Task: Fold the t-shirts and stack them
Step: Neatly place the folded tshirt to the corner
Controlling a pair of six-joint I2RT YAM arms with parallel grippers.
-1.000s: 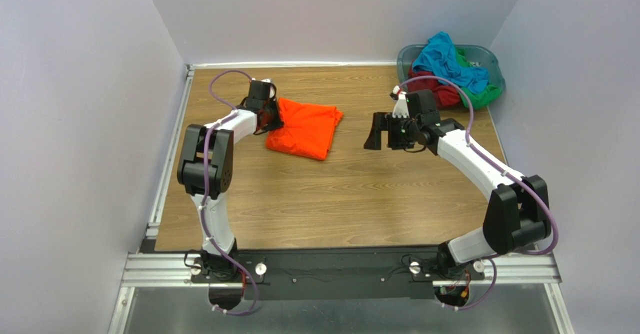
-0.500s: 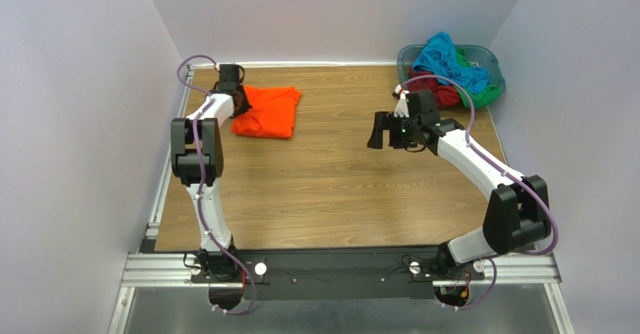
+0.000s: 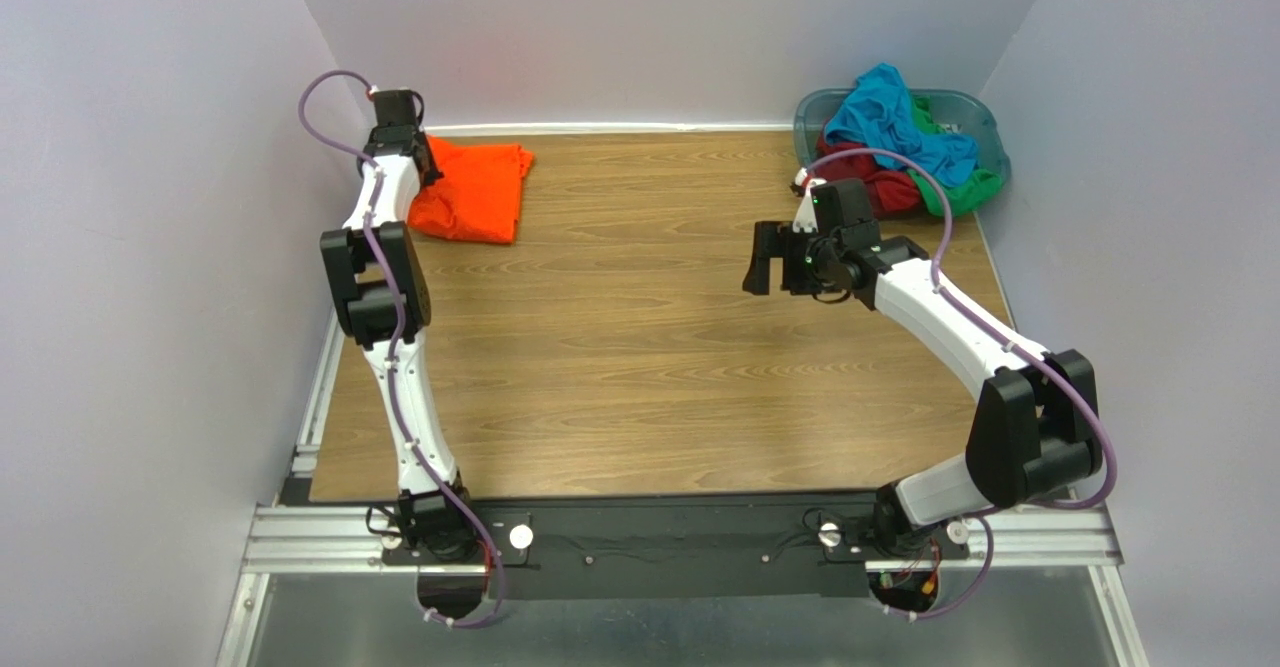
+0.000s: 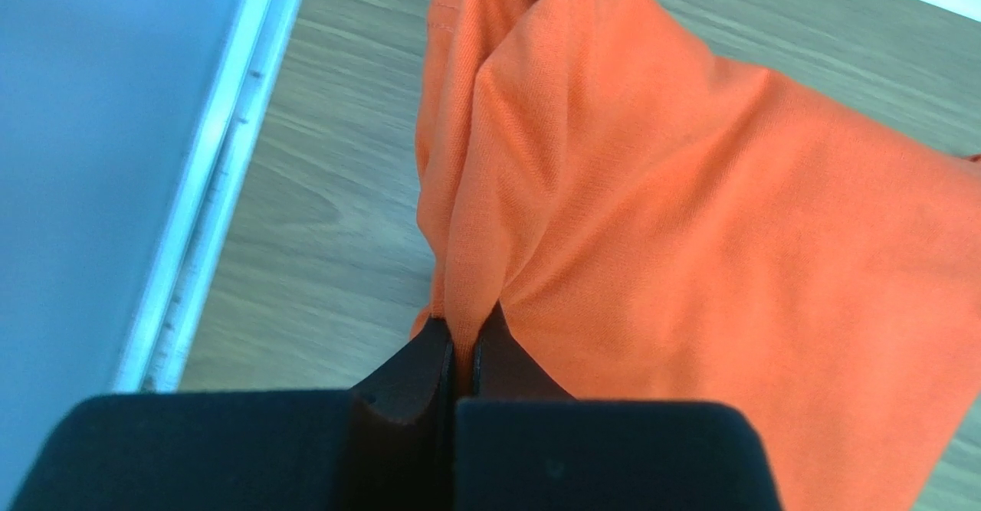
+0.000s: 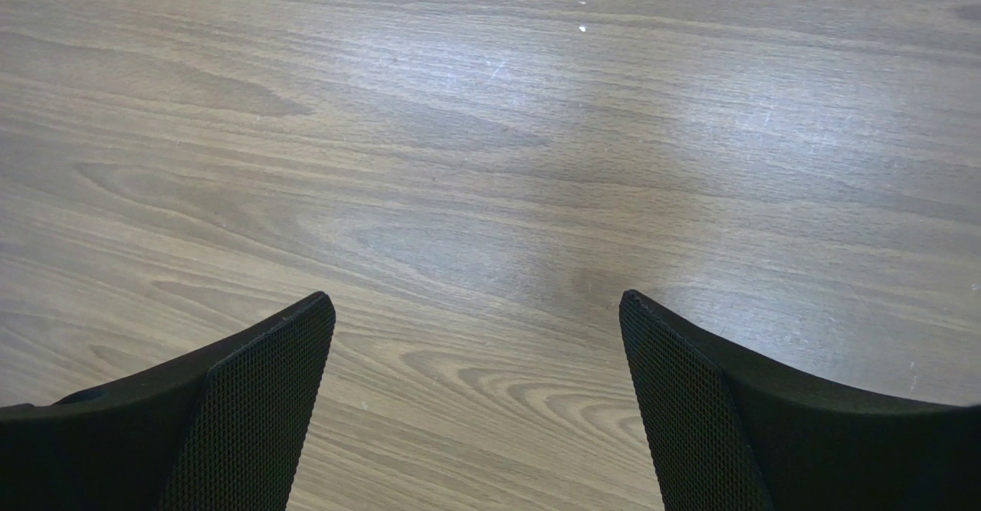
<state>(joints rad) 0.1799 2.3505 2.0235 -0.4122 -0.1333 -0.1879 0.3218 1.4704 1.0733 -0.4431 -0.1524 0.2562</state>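
Observation:
The folded orange t-shirt [image 3: 478, 190] lies at the table's far left corner. My left gripper [image 3: 422, 169] is shut on its left edge. In the left wrist view the fingers pinch a ridge of the orange cloth [image 4: 645, 189] at the gripper [image 4: 466, 339]. The turquoise t-shirt [image 3: 890, 117], the dark red t-shirt [image 3: 876, 180] and the green t-shirt [image 3: 974, 187] lie heaped in the basket at the far right. My right gripper [image 3: 762, 262] is open and empty above bare table; in the right wrist view [image 5: 474, 327] only wood shows between its fingers.
The grey-blue plastic basket [image 3: 977, 115] stands at the far right corner. A metal rail [image 3: 343, 307] runs along the table's left edge beside the left arm, and the wall is close behind the orange t-shirt.
My left gripper has dragged the orange t-shirt from the left middle of the table to the far left corner. The right gripper has barely shifted.

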